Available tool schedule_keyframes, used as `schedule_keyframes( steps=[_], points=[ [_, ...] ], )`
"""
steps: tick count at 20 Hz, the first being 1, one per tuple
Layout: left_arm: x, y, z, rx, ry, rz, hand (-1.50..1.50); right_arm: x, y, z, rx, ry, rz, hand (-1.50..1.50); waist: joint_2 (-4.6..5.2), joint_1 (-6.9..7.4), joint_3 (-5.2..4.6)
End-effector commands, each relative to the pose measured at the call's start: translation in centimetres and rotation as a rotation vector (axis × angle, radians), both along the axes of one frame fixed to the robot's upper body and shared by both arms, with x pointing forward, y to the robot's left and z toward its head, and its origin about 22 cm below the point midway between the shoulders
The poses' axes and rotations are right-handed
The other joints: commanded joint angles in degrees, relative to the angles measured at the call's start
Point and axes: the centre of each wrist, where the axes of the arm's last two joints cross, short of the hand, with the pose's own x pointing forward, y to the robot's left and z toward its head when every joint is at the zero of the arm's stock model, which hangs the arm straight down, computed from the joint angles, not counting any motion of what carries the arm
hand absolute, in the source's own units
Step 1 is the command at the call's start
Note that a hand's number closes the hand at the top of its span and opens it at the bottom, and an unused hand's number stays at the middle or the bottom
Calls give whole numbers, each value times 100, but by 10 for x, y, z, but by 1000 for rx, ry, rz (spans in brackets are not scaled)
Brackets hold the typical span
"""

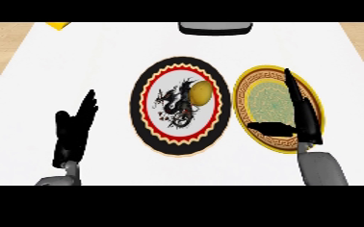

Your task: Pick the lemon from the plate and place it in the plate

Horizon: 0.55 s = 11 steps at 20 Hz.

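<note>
While the right hand (304, 113) is hovering over the gold-rimmed plate (310, 89), fingers straight and released, thumb jutting toward the middle, nothing is sitting in its grasp. Just to its left the lemon (202, 92) is lying on the dragon plate (181, 107), toward that plate's right side, looking slightly taller than wide. That is making the right hand the nearer one by my reckoning; a short sideways reach looks enough. Far left, the left hand (74, 132) is resting open on the counter (107, 53), fingers up.
</note>
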Motion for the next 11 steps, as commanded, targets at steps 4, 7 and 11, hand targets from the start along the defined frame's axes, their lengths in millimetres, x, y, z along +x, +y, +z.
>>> schedule_keyframes(
  steps=[4, 7, 11],
  points=[
    [5, -14, 15, 4, -19, 7, 0, 2, -32, -10, -14, -32, -87, -150, 0, 5, 0],
    [-8, 10, -20, 15, -9, 10, 0, -8, -43, -9, -19, 5, -84, -150, 0, -3, -2],
    [-2, 5, 16, 10, 2, -4, 0, -4, -46, -16, -44, 16, -112, -150, -2, 4, 0]
  ],
)
